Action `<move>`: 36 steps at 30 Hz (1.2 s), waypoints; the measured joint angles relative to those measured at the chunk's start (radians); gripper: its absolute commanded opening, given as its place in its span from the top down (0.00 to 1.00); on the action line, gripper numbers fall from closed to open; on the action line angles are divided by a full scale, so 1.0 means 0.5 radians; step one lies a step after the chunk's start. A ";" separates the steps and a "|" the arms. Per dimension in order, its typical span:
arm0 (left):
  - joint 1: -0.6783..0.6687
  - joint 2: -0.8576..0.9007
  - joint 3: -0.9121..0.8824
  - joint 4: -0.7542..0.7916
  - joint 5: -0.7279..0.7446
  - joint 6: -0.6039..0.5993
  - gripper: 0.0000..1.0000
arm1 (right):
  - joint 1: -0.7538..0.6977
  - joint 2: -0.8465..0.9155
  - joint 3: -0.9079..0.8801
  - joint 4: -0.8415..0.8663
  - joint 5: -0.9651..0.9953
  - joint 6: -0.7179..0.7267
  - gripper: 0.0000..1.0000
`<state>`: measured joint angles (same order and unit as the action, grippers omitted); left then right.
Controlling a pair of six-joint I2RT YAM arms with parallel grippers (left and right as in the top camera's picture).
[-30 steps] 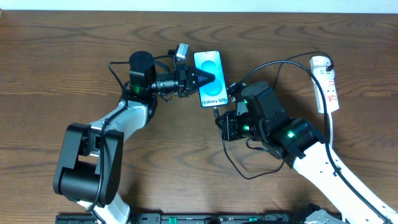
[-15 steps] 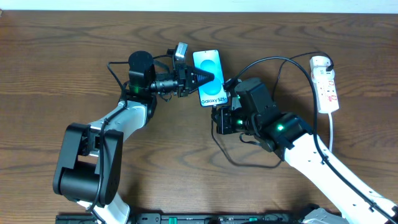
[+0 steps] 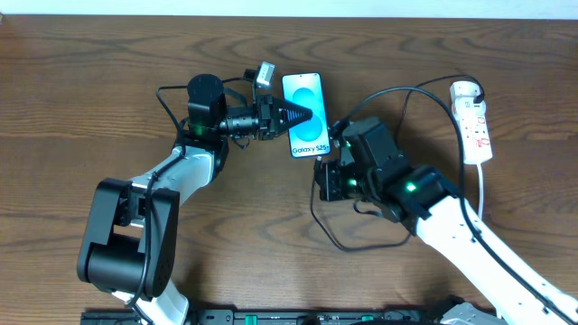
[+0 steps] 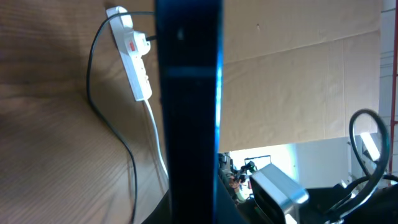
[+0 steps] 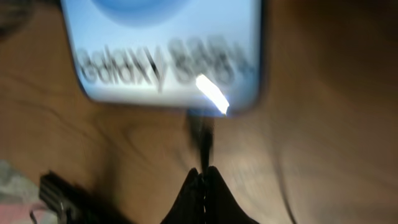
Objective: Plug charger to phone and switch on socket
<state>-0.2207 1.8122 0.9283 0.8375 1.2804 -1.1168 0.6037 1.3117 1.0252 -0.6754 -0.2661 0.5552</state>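
Above the surface (image 3: 90,90), near the middle, the phone (image 3: 305,135) is held screen up, and your left hand (image 3: 307,115) is clamped on its side edge. Your right hand (image 5: 202,179) is pinched tight on the charger (image 5: 200,134). Its little plug points at the bottom edge of the phone, very close to it. I cannot tell if the tip is in the hole, because the close view is blurry. Hold the phone firm so it does not slide. Line the plug up straight with the hole, then push slowly and gently. If it tilts, it may scrape or bend. Do not let go until it sits all the way in. The socket (image 3: 476,126) lies well off to the right, for later.
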 measured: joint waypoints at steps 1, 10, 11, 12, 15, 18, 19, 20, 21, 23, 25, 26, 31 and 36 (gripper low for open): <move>0.004 0.000 0.000 -0.002 0.001 0.010 0.93 | -0.001 -0.056 0.000 -0.114 0.012 -0.004 0.99; 0.237 0.000 0.000 -0.001 0.000 0.038 0.93 | -0.027 -0.392 0.001 -0.688 0.396 0.011 0.78; 0.272 0.000 0.000 -0.002 -0.001 0.038 0.93 | -0.027 -0.378 0.001 -0.648 0.423 0.016 0.73; 0.315 0.000 0.000 -0.002 -0.001 0.038 0.92 | -0.027 -0.353 0.001 -0.604 0.446 0.017 0.67; 0.468 0.000 0.000 -0.002 0.007 0.038 0.92 | 0.009 -0.172 0.002 -0.419 0.504 0.011 0.58; 0.626 0.000 0.000 -0.002 0.059 0.038 0.93 | 0.085 0.101 0.002 -0.264 0.566 0.013 0.57; 0.671 0.000 0.000 -0.002 0.081 0.038 0.92 | 0.103 0.179 0.002 -0.230 0.584 0.015 0.57; 0.714 0.000 0.000 -0.003 0.108 0.038 0.92 | 0.121 0.269 0.002 -0.172 0.597 0.017 0.57; 0.750 0.000 0.000 -0.001 0.132 0.039 0.93 | 0.135 0.371 0.005 -0.103 0.607 0.018 0.58; 0.797 0.000 0.000 -0.002 0.175 0.038 0.93 | 0.167 0.553 0.006 -0.031 0.627 0.021 0.57; 0.815 0.000 0.000 -0.002 0.208 0.038 0.93 | 0.208 0.705 0.028 -0.008 0.649 0.022 0.55; 0.818 0.000 0.000 -0.002 0.220 0.038 0.93 | 0.232 0.772 0.053 -0.009 0.667 0.023 0.55; 0.816 0.000 0.000 -0.002 0.260 0.038 0.92 | 0.310 1.010 0.268 -0.023 0.774 0.022 0.59; 0.816 0.000 0.000 -0.002 0.265 0.039 0.93 | 0.323 1.219 0.426 -0.073 0.835 0.011 0.65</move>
<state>0.1871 1.8122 0.9283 0.8368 1.4128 -1.0973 0.7654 1.9213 1.2381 -0.7120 0.1513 0.5610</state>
